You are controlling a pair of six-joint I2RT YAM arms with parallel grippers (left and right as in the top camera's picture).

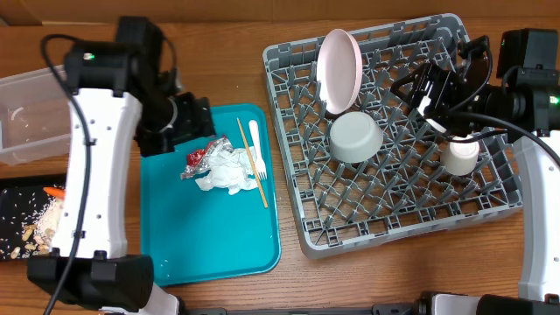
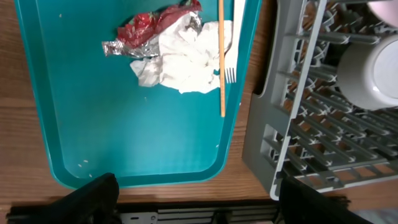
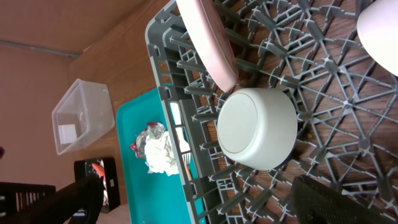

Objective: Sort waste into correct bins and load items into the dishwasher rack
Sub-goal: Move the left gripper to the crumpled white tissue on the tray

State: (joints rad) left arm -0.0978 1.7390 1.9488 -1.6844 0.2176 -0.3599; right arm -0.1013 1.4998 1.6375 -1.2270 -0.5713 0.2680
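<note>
On the teal tray lie a crumpled white napkin, a red-and-silver foil wrapper, a thin wooden stick and a white fork. My left gripper hovers over the tray's far left corner, open and holding nothing. In the left wrist view my left gripper stands apart from the napkin and wrapper. The grey dishwasher rack holds a pink plate on edge, a grey bowl and a white cup. My right gripper hangs open above the rack. The bowl lies to the left of my right gripper.
A clear plastic tub stands at the far left. In front of it a black tray holds an orange carrot and beige scraps. Bare wooden table shows between the teal tray and the rack.
</note>
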